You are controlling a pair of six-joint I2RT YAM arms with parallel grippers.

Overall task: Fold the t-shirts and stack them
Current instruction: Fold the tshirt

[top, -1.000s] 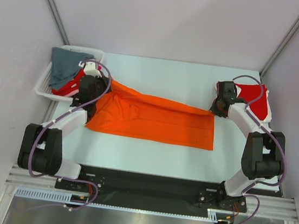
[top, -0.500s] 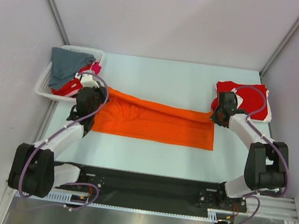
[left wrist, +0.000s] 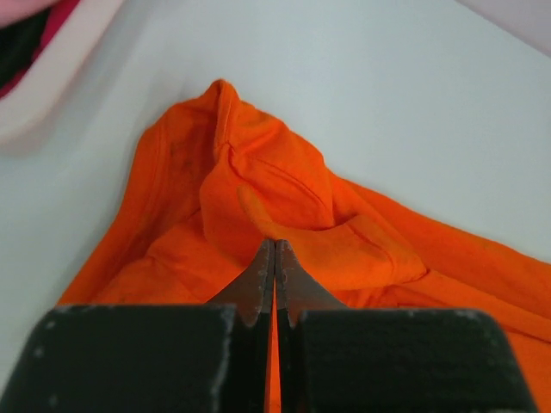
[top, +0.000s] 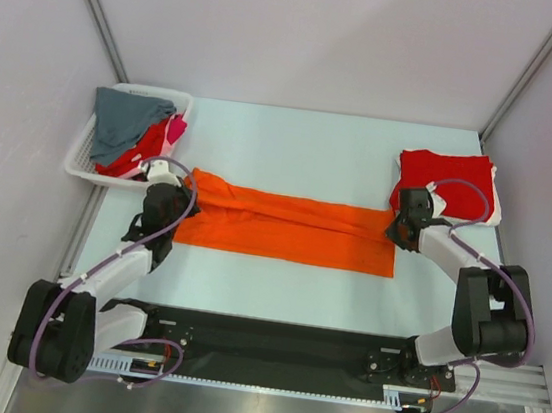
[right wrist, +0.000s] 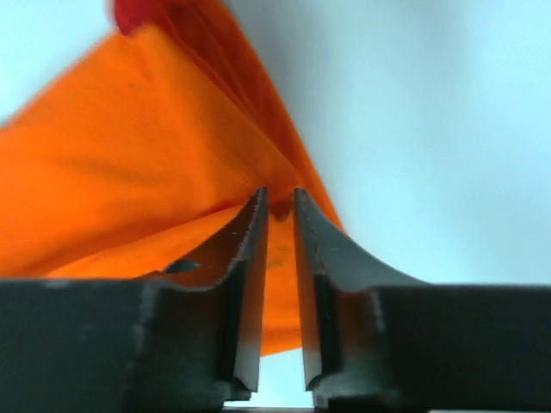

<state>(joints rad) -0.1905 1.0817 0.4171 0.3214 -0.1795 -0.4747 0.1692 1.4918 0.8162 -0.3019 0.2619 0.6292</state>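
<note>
Orange t-shirt (top: 288, 228) lies as a long, narrow band across the middle of the worktop (top: 294, 138), flat along most of its length and bunched into soft ridges at its left end. At that end the left claw (top: 181, 195) sits low over the cloth. In its wrist view the left claw (left wrist: 275, 245) has its jaws pressed tight together, their tips nipping a raised pucker of the fabric. At the opposite end the right claw (top: 394, 228) rests at the band's far corner. Seen from its own wrist, the right claw (right wrist: 278, 202) shows only a narrow slit between its jaws, with orange cloth lying in it, and I cannot tell whether it grips. Beyond it, in the far right corner, a red t-shirt (top: 451, 178) lies folded, apart from the orange one. At the far left a white basket (top: 77, 167) holds a grey t-shirt (top: 126, 118) heaped over red and pink cloth. The step in hand looks like the lengthwise fold being laid down, so the task seems early, with one tee folded and several waiting. Next, I judge, both claws must let go cleanly, the left bunching needs smoothing, and the band wants folding crosswise before it goes onto the red one.
</note>
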